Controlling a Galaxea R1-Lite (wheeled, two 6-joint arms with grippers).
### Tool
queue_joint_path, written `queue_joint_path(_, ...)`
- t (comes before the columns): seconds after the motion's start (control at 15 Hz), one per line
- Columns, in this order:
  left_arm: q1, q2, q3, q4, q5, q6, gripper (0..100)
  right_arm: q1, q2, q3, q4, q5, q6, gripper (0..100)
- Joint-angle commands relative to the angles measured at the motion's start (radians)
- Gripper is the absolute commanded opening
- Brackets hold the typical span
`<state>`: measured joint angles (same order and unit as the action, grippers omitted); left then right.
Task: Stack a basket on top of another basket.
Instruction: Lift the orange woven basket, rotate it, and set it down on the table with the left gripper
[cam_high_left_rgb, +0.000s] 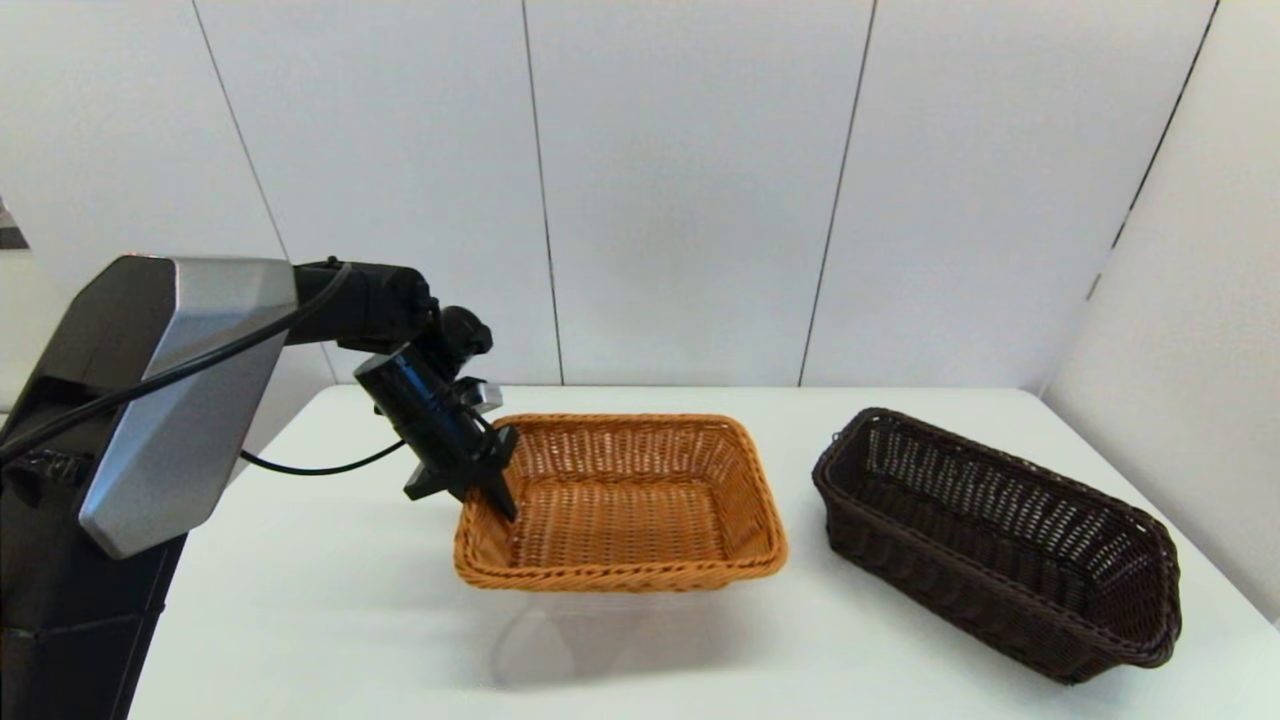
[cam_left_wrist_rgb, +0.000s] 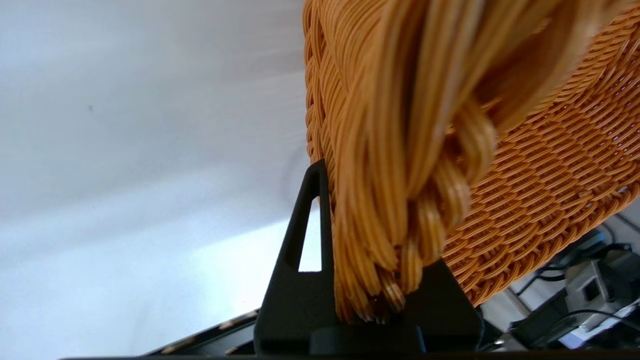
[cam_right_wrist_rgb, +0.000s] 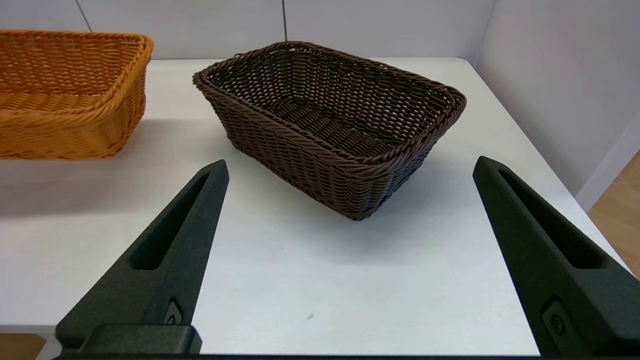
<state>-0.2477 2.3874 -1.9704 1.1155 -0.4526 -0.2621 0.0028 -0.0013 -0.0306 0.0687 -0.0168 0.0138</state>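
The left gripper clamped the lifted orange wicker basket's rim, the dark brown wicker basket lying well off toward the robot's right, nearer the wide-open right gripper.

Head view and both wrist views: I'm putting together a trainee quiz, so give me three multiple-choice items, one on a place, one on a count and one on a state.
1. Where is the dark brown rectangular woven wicker basket relative to the orange-tan rectangular woven wicker basket?
A. On the robot's right of it, apart
B. Inside it
C. On the robot's left of it

2. How many baskets are at the white table?
A. One
B. Two
C. Three

3. What is the left pincer doing?
A. Hanging open over bare table
B. Clamped on the orange-tan basket's rim
C. Holding the dark brown basket

Key: 1 A, since the head view shows bare table between the two baskets. 2 B, since only these two appear. 3 B, since the left wrist view shows the braided rim between its fingers. The right pincer is open, short of the dark brown basket.
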Motion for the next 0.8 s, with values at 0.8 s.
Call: queue_joint_path(0.8,-0.028,0.095,0.001,-0.043,-0.043,0.004,0,0.000,0.000,0.000,0.000,0.000,0.000,100)
